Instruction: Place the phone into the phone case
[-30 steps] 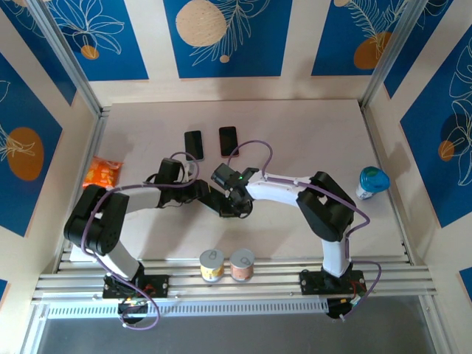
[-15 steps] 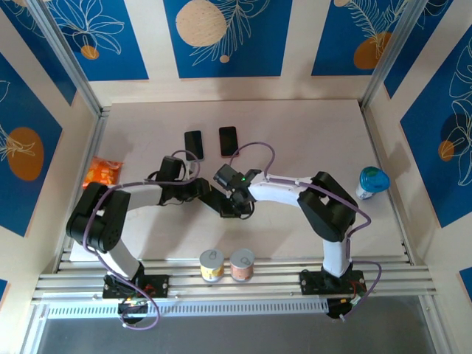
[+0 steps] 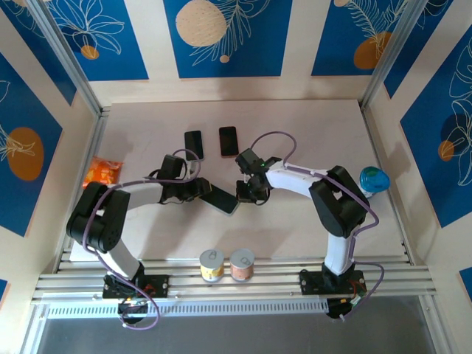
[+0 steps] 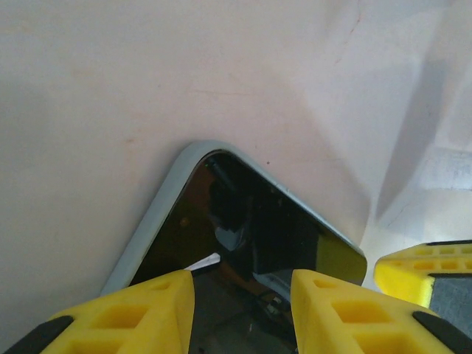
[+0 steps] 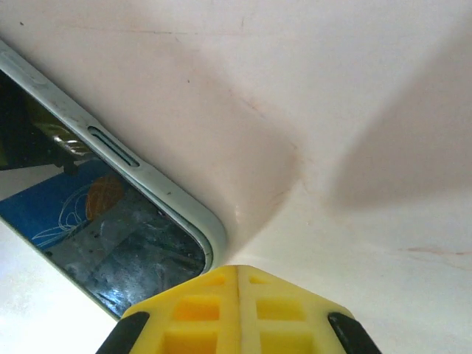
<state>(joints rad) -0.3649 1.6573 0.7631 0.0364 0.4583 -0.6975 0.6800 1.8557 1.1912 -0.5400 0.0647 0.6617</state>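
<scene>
Currently the left gripper (image 4: pixel 243 313) stands part-way open, its yellow fingers (image 4: pixel 147 313) over the face of the phone (image 3: pixel 223 200) and not gripping it. The phone is a dark slab with a pale grey rim. It sits near the middle of the table (image 3: pixel 317 125), with its free end pointing toward the near right corner. The right gripper (image 3: pixel 246 193) is fully closed and holds nothing; its tips stand just beside the phone's free corner. Two dark flat slabs (image 3: pixel 193 144) lie side by side toward the far edge, well apart from both grippers. Which of them is the phone case cannot be told at this resolution. An orange snack bag (image 3: pixel 102 173) lies at the left edge. A blue-lidded cup (image 3: pixel 372 181) stands at the right edge.
</scene>
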